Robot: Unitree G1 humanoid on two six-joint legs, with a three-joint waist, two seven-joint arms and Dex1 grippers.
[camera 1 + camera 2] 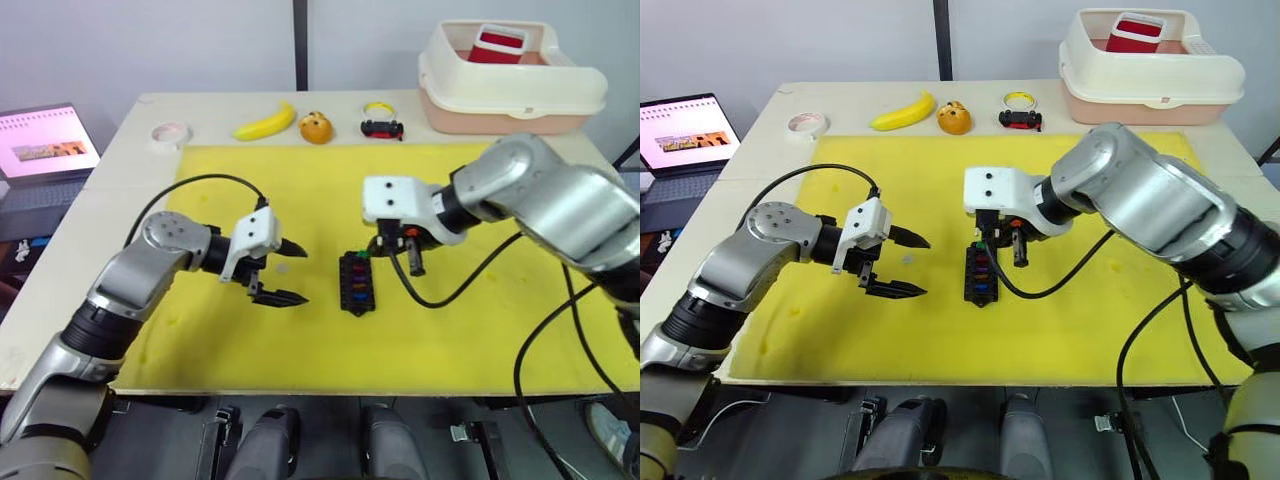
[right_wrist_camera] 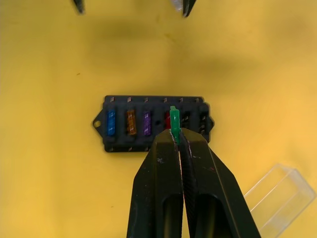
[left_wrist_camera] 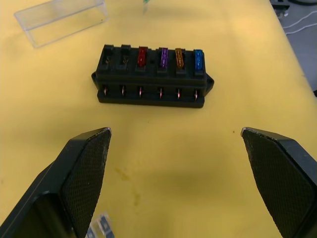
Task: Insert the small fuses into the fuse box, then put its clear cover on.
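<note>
The fuse box (image 2: 152, 124) lies mid-mat with blue, orange, purple and red fuses seated and two slots empty. The right gripper (image 2: 174, 135) pinches a green fuse (image 2: 174, 120) just above those slots, poised for insertion. The left gripper (image 1: 278, 272) waits beside the box, fingers spread wide and empty, and the clear cover (image 3: 60, 20) lies near the box.

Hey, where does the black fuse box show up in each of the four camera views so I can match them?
Left eye view: fuse box on the yellow mat, below the right gripper.
Right eye view: mid-mat, under that gripper.
Left wrist view: upper middle, beyond the open left gripper.
Right wrist view: centre, behind the green fuse.
Shared landmark: its blue, orange, purple and red fuses.
</note>
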